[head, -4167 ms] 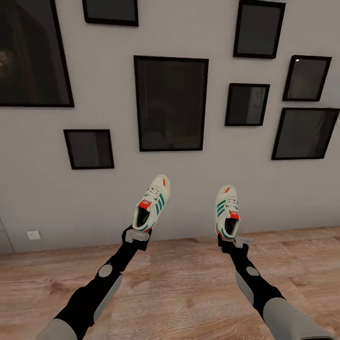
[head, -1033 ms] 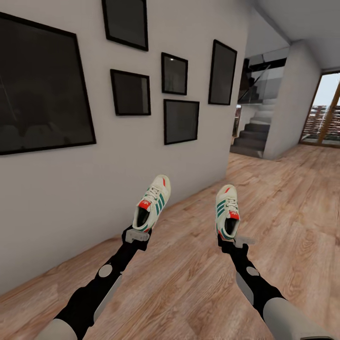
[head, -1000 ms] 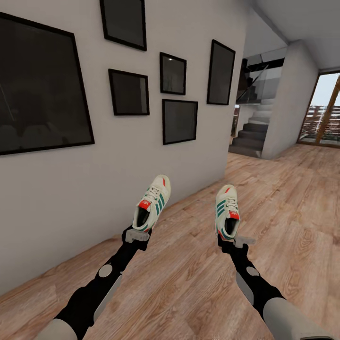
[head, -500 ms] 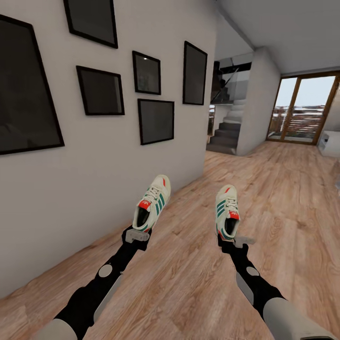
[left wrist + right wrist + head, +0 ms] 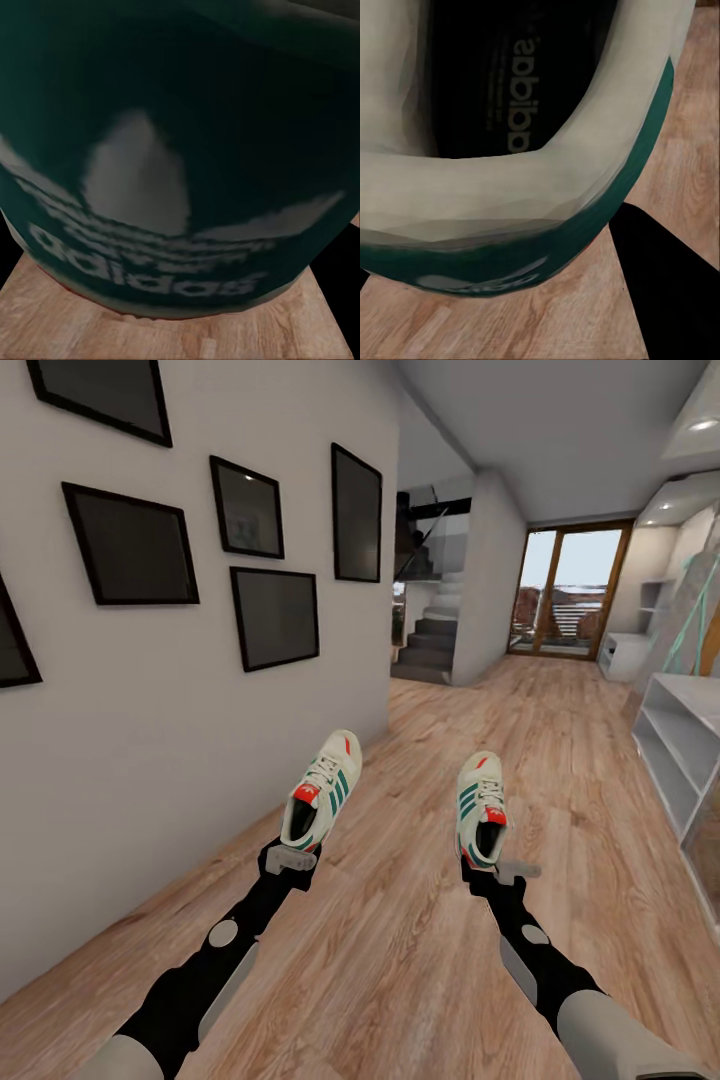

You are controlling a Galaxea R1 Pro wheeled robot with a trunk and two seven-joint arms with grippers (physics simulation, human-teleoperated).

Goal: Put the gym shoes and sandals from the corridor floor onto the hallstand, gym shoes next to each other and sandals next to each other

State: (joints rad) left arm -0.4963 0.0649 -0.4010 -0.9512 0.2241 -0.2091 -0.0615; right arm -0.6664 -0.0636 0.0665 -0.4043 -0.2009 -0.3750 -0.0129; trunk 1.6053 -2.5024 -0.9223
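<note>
I carry one white gym shoe (image 5: 322, 790) with green stripes in my left gripper (image 5: 290, 857), which is shut on its heel. My right gripper (image 5: 488, 868) is shut on the heel of the other gym shoe (image 5: 480, 808). Both shoes hang above the wood-plank corridor floor (image 5: 400, 950), toes pointing away from me. The left wrist view is close on the dark green heel of the left shoe (image 5: 172, 187). The right wrist view looks at the white heel collar of the right shoe (image 5: 525, 187). A white shelf unit (image 5: 680, 745) comes in at the right edge. The sandals are out of view.
A grey wall with black picture frames (image 5: 275, 615) runs along my left. Ahead lie a staircase (image 5: 430, 645), a pillar and a glass door (image 5: 565, 605). A small white cabinet (image 5: 625, 655) stands far down the corridor on the right.
The camera has turned right: the framed wall slid left, and the corridor, door and white shelf unit came into view. Both shoes stay held the same way.
</note>
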